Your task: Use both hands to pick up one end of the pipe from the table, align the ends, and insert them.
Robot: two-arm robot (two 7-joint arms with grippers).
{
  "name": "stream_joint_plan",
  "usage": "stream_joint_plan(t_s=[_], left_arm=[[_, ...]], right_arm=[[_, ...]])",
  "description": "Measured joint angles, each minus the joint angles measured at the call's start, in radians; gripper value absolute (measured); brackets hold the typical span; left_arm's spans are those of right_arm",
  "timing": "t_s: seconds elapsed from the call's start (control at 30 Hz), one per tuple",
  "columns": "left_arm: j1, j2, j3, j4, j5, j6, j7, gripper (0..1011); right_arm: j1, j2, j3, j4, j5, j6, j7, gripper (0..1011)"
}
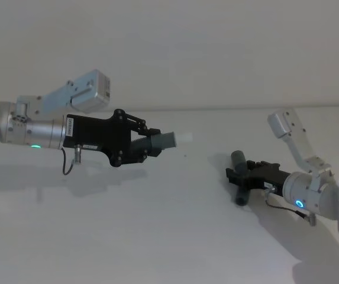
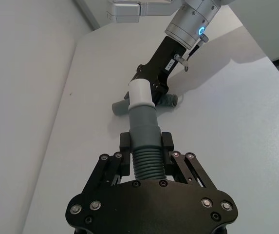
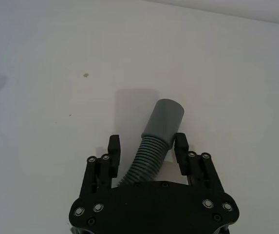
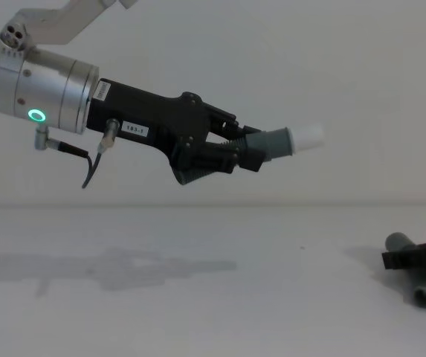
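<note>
Above the table (image 1: pixel 157 236), left gripper (image 1: pixel 156 144) clamps the white-tipped piece (image 1: pixel 170 141) – right gripper (image 3: pixel 147 145), low, straddles the grey piece (image 3: pixel 164 117), jaws apart.

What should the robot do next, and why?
Probably shut the right claw on the grey piece. Its fingers straddle the ribbed middle with gaps on either side, and the piece lies on the table. The left claw holds the white-tipped piece raised in the air.
</note>
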Motion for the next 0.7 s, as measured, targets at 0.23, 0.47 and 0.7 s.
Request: stream_joint_plan(t_s=[0.23,0.47,0.7], left_arm=[[0.0,0.0,0.0,0.0,0.0,0.0,0.0,335],[0.0,0.0,0.0,0.0,0.0,0.0,0.0,335],[0.0,0.0,0.0,0.0,0.0,0.0,0.0,335]], right_arm=[[0.001,0.0,-0.001,0.002,-0.001,-0.002,0.001,466],[0.001,0.0,-0.001,0.003,-0.001,-0.004,0.002,304],[0.002,0.0,-0.002,0.004,-0.002,-0.005,0.003,273]])
